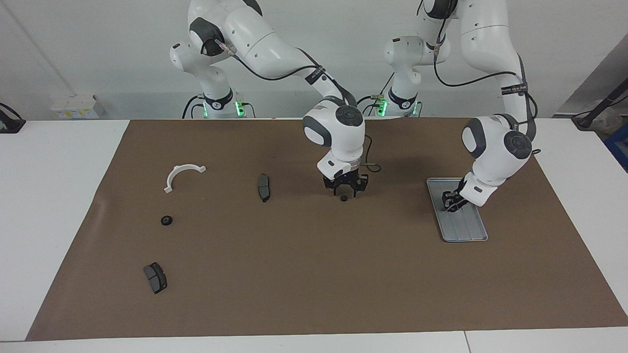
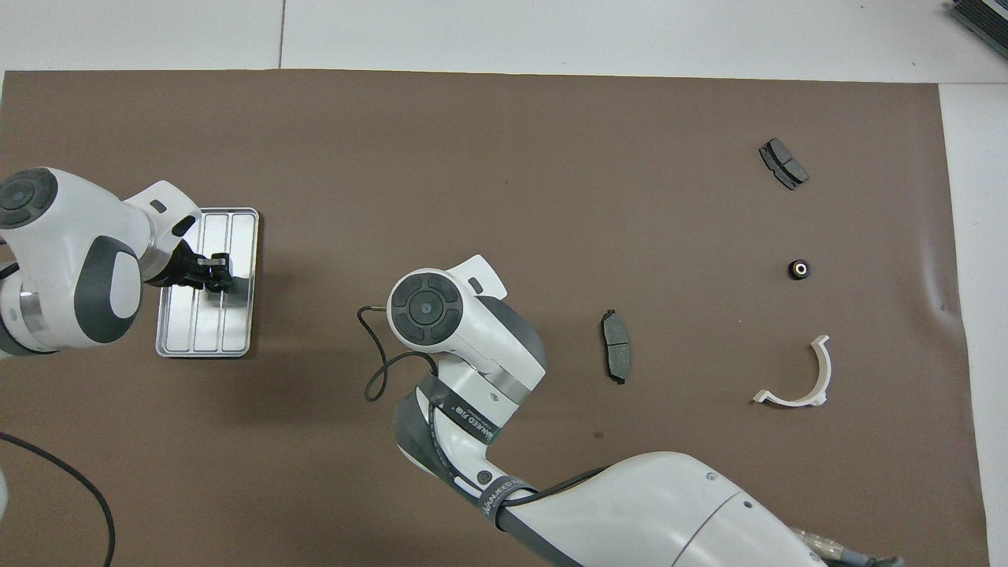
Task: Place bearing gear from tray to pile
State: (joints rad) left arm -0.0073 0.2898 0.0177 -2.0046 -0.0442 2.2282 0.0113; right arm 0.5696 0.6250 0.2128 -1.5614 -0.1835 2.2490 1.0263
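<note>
Over the tray (image 1: 463, 230), left pincer (image 1: 451, 203) angles steeply down.
</note>
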